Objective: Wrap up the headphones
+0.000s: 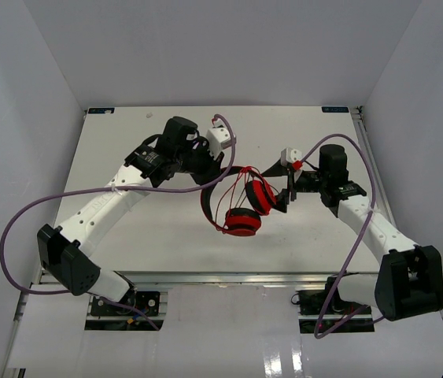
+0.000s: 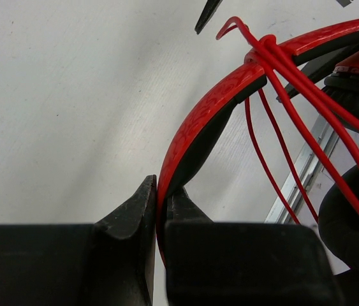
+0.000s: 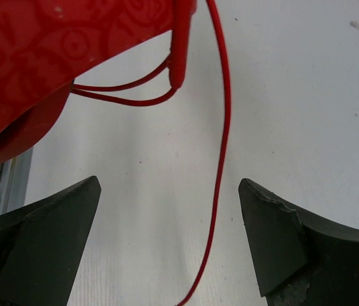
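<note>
Top external: white table [image 1: 127, 142] between pale walls [image 1: 16, 79], left hand [image 2: 160, 191] tight on headphones [image 1: 243, 221], right hand [image 3: 169, 191] spread.

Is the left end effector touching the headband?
Touching. The left wrist view shows the left end effector closed on the red headband, pinching it from both sides with no gap.

Top cam sits high behind the arm bases, looking down over the whole desk [image 1: 284, 126]. Both wrist cams ride right behind their own jaws, super close up, and all three views share the red headphones [image 1: 245, 211].
</note>
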`<action>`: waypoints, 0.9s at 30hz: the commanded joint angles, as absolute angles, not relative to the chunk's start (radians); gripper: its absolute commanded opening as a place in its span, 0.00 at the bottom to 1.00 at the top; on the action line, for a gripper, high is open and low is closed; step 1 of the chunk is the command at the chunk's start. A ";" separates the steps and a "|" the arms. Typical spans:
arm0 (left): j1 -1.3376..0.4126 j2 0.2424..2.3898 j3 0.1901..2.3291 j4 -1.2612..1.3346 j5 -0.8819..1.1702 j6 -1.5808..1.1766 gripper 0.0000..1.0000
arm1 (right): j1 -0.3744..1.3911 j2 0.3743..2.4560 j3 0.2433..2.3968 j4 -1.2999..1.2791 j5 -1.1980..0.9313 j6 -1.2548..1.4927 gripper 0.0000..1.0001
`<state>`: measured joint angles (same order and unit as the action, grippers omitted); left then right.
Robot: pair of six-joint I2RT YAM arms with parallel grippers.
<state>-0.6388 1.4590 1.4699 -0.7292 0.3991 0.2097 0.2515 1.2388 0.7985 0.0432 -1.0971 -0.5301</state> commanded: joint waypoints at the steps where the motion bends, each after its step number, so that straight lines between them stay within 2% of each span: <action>1: -0.640 1.370 1.480 -0.677 0.515 0.171 0.00 | 0.281 1.255 0.763 0.208 -1.254 -0.446 0.96; 5: -0.640 1.360 1.485 -0.640 0.564 0.141 0.00 | 0.342 1.361 0.788 0.470 -1.099 -0.238 0.94; 6: -0.641 1.357 1.486 -0.629 0.575 0.130 0.00 | 0.364 1.407 0.826 0.501 -1.093 -0.200 0.91; 8: -0.640 1.352 1.488 -0.613 0.590 0.114 0.00 | 0.403 1.477 0.891 0.519 -1.032 -0.148 0.78; 10: -0.640 1.346 1.493 -0.597 0.589 0.104 0.00 | 0.432 1.542 0.931 0.561 -1.000 -0.094 0.29; 11: -0.640 1.343 1.494 -0.590 0.586 0.098 0.00 | 0.445 1.565 0.953 0.576 -1.009 -0.053 0.10; 12: -0.641 1.340 1.494 -0.585 0.580 0.095 0.00 | 0.446 1.574 0.960 0.590 -1.019 -0.018 0.08; 15: -0.640 1.326 1.488 -0.571 0.546 0.092 0.00 | 0.453 1.539 0.891 0.717 -1.070 0.075 0.08; 19: -0.640 1.319 1.477 -0.551 0.524 0.099 0.00 | 0.453 1.459 0.803 0.693 -1.088 0.061 0.08; 21: -0.640 1.324 1.480 -0.548 0.520 0.101 0.00 | 0.452 1.419 0.799 0.511 -1.056 -0.047 0.23; 23: -0.640 1.326 1.481 -0.547 0.523 0.102 0.00 | 0.450 1.378 0.801 0.405 -1.003 -0.177 0.43; 24: -0.640 1.327 1.479 -0.545 0.523 0.103 0.00 | 0.446 1.368 0.798 0.369 -0.991 -0.204 0.50; 27: -0.640 1.325 1.472 -0.541 0.523 0.104 0.00 | 0.440 1.321 0.769 0.333 -0.915 -0.230 0.61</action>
